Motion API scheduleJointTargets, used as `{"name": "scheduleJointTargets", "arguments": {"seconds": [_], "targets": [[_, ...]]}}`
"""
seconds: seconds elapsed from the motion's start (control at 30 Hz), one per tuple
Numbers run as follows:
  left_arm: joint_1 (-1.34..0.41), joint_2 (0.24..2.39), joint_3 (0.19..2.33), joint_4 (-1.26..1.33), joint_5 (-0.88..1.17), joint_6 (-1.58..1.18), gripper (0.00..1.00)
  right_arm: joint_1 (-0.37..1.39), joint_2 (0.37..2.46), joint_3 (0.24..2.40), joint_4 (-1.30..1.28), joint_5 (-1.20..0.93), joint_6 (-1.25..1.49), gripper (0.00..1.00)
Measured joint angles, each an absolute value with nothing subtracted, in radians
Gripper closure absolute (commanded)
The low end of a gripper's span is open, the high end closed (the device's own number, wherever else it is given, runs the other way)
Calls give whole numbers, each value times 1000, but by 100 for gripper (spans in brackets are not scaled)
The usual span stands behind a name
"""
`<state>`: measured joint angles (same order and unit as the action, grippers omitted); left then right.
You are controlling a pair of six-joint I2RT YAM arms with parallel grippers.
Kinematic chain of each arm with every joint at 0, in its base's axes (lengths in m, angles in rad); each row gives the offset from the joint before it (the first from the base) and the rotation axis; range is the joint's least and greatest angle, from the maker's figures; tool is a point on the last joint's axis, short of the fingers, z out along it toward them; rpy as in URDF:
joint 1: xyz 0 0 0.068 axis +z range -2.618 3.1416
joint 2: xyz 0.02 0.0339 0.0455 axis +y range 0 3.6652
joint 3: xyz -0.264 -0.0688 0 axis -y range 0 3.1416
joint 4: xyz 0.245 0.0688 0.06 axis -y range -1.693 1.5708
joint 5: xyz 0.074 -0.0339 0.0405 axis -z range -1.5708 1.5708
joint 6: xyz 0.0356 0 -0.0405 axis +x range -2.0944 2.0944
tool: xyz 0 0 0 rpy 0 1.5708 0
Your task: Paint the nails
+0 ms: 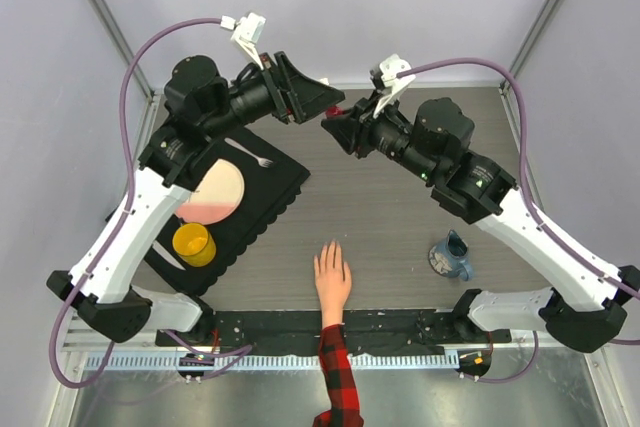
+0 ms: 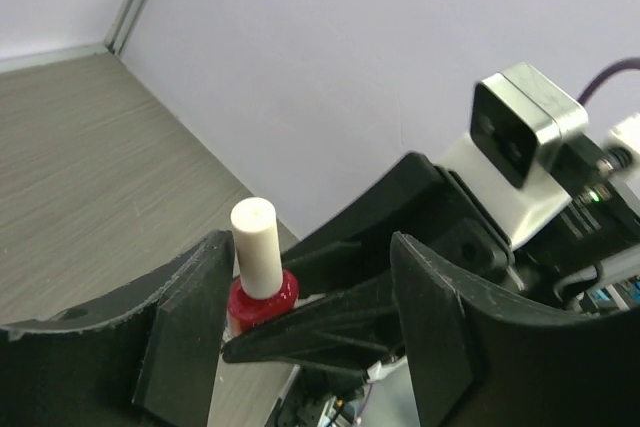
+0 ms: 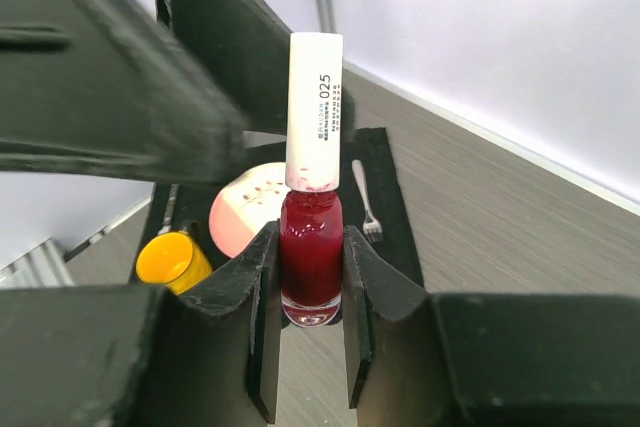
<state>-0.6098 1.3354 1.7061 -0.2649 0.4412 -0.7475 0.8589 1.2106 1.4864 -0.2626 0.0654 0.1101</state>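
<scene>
— Where can I pass?
— I see bare worktop in the middle, between the black mat on my left and the blue mug on my right.
— What blocks me?
— The pale palm lies at the near edge, centre. Up high, my left hand and right hand meet nose to nose around the polish bottle. There is no gap there.
— And the mat?
— It is crowded with a plate, yellow cup and fork.
</scene>
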Motion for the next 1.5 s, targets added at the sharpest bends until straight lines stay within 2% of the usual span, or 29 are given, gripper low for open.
{"name": "scheduleJointTargets", "arguments": {"seconds": [0.27,0.3,0.4,0.7,0.97,1.3,1.5], "targets": [[-519,1351,1824,-389,546,-768,32,693,1211,1480,-244,-284,229,99],[-511,1351,1833,-398,561,-776,29,678,1213,1480,-240,-322,242,99],[-489,1351,1849,-424,606,-789,28,647,1219,1480,-232,-417,273,99],[-476,1395,1876,-491,688,-809,51,626,1254,1481,-230,-587,325,99],[-476,1427,1895,-511,727,-806,64,624,1259,1481,-227,-605,331,99],[-471,1448,1954,-610,672,-767,100,624,1259,1481,-225,-582,316,99],[-476,1448,1960,-623,617,-778,100,624,1259,1483,-226,-550,290,99]]}}
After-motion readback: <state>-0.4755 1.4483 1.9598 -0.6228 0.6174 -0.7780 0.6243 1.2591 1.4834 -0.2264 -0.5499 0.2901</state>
